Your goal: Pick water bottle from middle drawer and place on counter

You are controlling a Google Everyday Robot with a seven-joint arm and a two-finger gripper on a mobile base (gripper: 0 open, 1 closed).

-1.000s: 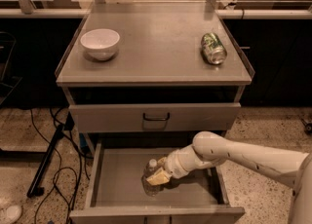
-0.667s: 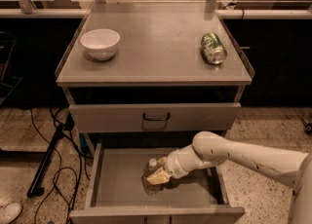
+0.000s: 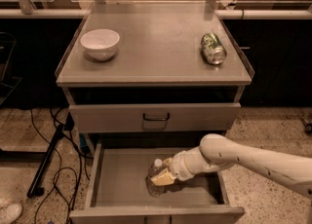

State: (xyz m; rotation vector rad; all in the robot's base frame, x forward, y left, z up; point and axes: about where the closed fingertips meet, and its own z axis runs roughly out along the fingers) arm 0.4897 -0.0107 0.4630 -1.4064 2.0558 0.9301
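The water bottle point(image 3: 154, 169) is seen upright near the centre of the open middle drawer point(image 3: 119, 184), clasped at its body by the gripper point(image 3: 161, 177), which is reached in from the drawer's right; the counter point(image 3: 156, 38) lies above the drawer

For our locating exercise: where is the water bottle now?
The water bottle stands in the open middle drawer, low in the camera view, the gripper at its right side.
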